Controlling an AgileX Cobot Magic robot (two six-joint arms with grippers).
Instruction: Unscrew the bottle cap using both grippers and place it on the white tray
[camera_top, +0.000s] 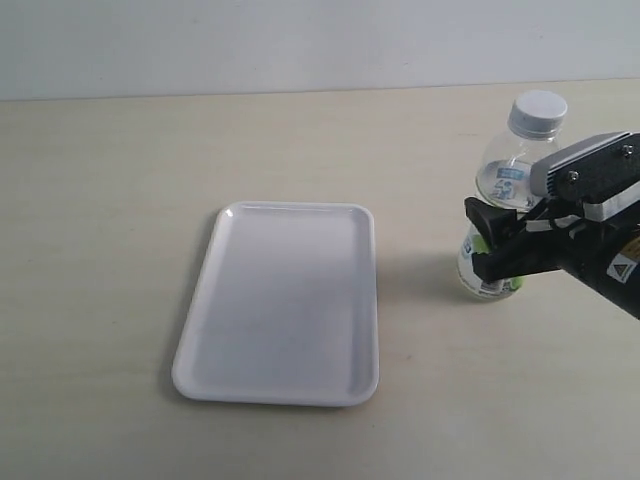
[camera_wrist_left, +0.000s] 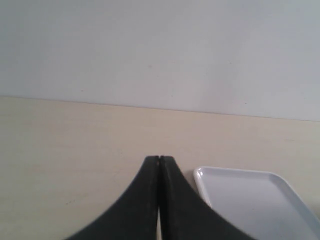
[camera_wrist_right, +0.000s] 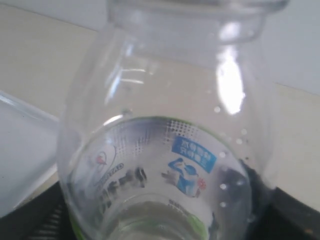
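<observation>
The clear bottle (camera_top: 505, 170) stands upright on the table at the right, its white ribbed bottle cap (camera_top: 538, 111) screwed on top. My right gripper (camera_top: 492, 240) is shut on the bottle's labelled lower body. In the right wrist view the bottle (camera_wrist_right: 165, 150) fills the picture, with black fingers (camera_wrist_right: 42, 220) pressed against its sides. The white tray (camera_top: 280, 300) lies flat in the middle, with nothing on it. My left gripper (camera_wrist_left: 159, 159) is shut with nothing in it, well above the table. It is out of the exterior view.
The pale beige table top (camera_top: 100, 200) runs back to a plain light wall (camera_top: 250, 40). No other objects are in view.
</observation>
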